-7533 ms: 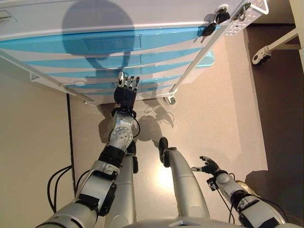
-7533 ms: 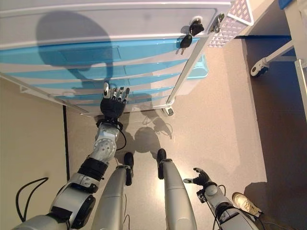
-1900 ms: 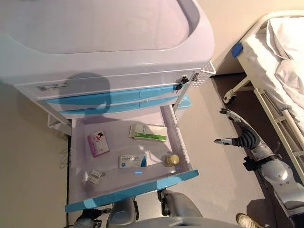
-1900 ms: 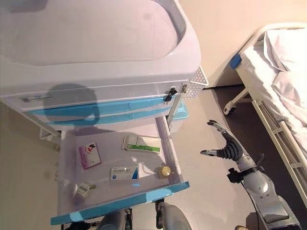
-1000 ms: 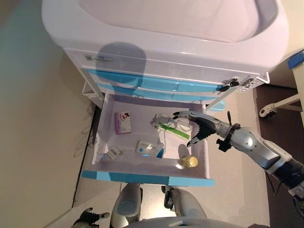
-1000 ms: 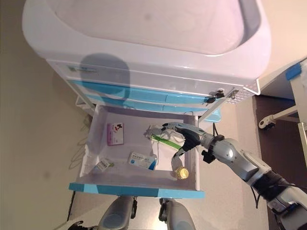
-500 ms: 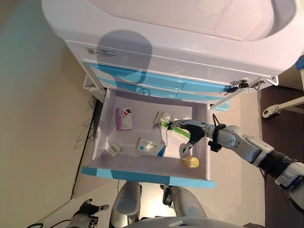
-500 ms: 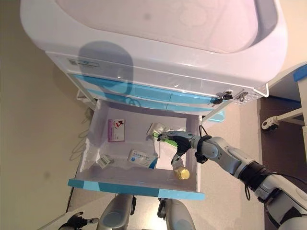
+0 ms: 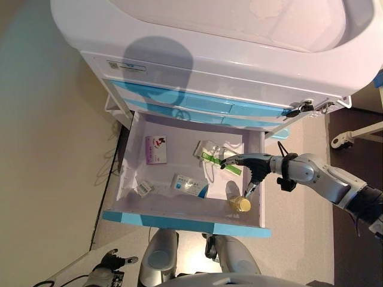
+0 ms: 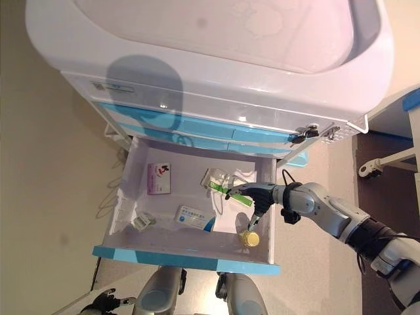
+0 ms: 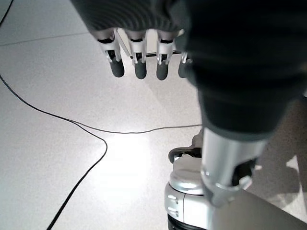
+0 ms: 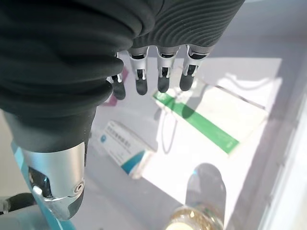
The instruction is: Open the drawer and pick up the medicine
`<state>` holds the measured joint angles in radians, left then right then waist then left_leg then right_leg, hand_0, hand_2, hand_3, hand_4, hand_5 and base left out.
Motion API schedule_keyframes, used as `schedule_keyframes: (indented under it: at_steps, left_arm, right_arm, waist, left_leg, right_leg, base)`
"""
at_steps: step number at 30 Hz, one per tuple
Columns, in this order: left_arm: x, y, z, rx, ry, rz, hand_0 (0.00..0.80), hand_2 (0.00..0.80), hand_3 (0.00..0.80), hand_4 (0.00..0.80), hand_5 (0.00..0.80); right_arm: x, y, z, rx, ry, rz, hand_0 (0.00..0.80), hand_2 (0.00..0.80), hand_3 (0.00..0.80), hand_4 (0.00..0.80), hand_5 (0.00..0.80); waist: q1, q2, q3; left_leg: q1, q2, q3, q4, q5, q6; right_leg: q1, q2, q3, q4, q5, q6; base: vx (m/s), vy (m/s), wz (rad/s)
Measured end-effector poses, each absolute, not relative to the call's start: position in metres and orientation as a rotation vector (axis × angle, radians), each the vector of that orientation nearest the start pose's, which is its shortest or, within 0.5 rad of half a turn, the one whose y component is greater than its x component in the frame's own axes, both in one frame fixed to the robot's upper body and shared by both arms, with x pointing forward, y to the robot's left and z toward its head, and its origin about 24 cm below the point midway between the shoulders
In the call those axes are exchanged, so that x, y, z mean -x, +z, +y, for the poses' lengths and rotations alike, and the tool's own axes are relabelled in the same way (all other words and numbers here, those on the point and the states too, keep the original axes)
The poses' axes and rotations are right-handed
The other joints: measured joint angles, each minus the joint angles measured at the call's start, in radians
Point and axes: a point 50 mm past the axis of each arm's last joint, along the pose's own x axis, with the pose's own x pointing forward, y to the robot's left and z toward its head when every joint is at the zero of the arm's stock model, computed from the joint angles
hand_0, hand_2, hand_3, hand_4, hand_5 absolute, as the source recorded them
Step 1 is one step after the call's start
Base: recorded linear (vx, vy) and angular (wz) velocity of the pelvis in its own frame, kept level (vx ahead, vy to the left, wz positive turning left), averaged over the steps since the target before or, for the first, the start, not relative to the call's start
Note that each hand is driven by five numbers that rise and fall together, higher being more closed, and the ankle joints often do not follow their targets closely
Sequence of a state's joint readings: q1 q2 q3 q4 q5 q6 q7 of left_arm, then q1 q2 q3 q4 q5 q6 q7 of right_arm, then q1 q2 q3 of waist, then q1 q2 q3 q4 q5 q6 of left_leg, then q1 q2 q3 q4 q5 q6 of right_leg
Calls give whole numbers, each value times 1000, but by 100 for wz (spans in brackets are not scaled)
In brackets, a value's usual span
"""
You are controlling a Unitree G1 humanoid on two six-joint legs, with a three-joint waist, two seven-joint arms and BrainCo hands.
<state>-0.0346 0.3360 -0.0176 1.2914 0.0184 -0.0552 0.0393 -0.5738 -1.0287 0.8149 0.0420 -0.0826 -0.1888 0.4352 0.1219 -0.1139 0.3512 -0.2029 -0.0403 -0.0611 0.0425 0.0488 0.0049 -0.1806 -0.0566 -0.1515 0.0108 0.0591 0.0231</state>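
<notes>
One white medicine box, green stripe, flat in open drawer.

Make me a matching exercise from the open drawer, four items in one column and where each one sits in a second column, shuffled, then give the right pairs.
Items
1. pink flat box
2. white box with a green stripe
3. small bottle with a yellow cap
4. small white packet

Places in the open drawer
A. under the fingers of the right hand
B. front corner on the robot's left
C. back part on the robot's left
D. front corner on the robot's right

Pairs: 1-C, 2-A, 3-D, 4-B
</notes>
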Motion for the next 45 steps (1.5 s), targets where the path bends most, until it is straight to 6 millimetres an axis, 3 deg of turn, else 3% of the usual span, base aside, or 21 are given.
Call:
schedule_keyframes:
  at_steps: [11,17,30,45]
  left_arm:
    - [-101,-145,282,-346,192,1166,0,0,0,0,0]
    - [-102,-144,282,-346,192,1164,0,0,0,0,0]
    - [-102,-147,275,-354,178,1168,0,0,0,0,0]
    - [-102,-147,275,-365,197,1163,0,0,0,0,0]
  right_arm:
    - [-267,76,-181,1235,1089,85,0,0,0,0,0]
    - [-261,56,-185,1230,1075,136,0,0,0,0,0]
    - [-253,17,-178,1275,978,133,0,0,0,0,0]
    - [-262,31,-177,1385,863,11,0,0,0,0,0]
  waist:
    - [-23,1,0]
    - [-37,6,-4]
    - [-57,49,-29]
    - [-56,52,-30]
  left_leg:
    - [25,0,10,-6,1,1]
    - [46,4,37,-16,0,0]
    - [47,7,60,-21,0,1]
    - [17,7,59,-18,5,6]
  right_leg:
    - [18,-2,7,1,0,0]
    - [19,2,36,7,0,0]
    - [-1,4,60,26,0,0]
    - [-35,3,60,40,1,-2]
  base:
    - [7,5,-2]
    - [9,13,-14]
    - [2,11,-5]
    - [0,0,0]
